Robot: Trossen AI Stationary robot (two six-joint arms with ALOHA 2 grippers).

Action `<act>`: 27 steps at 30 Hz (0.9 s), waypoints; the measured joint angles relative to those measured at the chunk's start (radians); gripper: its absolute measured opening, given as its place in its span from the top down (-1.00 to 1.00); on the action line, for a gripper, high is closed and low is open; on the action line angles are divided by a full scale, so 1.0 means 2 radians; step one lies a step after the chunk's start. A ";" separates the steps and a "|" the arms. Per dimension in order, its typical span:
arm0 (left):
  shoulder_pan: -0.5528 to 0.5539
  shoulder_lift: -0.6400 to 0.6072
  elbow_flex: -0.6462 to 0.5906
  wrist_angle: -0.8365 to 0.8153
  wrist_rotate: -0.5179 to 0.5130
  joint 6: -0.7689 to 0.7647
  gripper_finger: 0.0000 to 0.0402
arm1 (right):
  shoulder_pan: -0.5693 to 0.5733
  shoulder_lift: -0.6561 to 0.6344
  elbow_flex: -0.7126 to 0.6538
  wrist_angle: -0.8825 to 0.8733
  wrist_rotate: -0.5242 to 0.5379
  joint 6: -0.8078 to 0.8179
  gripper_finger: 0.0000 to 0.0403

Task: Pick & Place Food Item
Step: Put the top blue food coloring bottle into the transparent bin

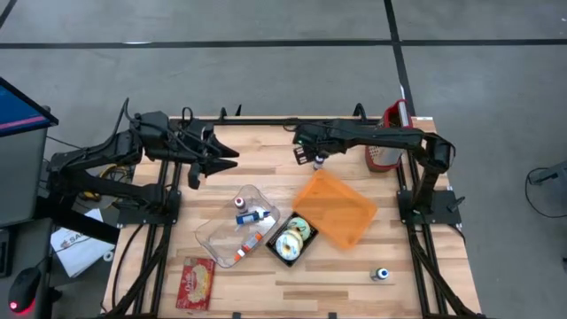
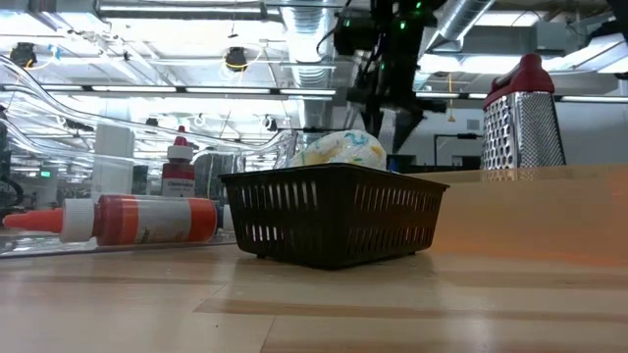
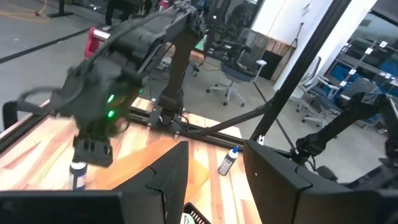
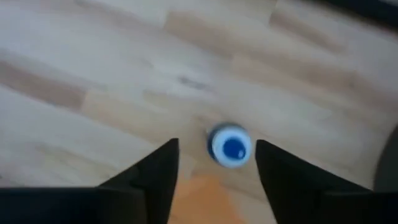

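A small white bottle with a blue cap (image 4: pixel 231 147) stands upright on the wooden table at the far middle, by the far corner of an orange tray (image 1: pixel 335 208). My right gripper (image 4: pixel 217 148) hangs over it, pointing steeply down and open, one finger on either side of the cap and above it, touching nothing. In the high view the gripper (image 1: pixel 316 158) covers only the top of the bottle. My left gripper (image 1: pixel 223 159) is held level and open above the table's far left. The left wrist view shows the bottle (image 3: pixel 78 175) under the right arm.
A black basket (image 1: pixel 292 239) with frosted doughnuts sits beside the orange tray. To its left is a clear tub (image 1: pixel 232 229) holding bottles. A red packet (image 1: pixel 196 283) lies at the near left, another small bottle (image 1: pixel 382 275) at the near right, and a metal grater (image 1: pixel 385 146) at the far right.
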State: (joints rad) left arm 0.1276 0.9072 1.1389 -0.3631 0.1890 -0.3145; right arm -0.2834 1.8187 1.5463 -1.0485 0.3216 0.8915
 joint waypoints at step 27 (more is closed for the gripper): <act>-0.017 0.000 0.000 0.007 -0.005 -0.017 0.26 | -0.027 0.001 -0.097 0.091 -0.053 0.007 -0.19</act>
State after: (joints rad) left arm 0.0944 0.9073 1.1389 -0.3500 0.1781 -0.3492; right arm -0.3370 1.8210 1.3529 -0.8662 0.2150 0.9062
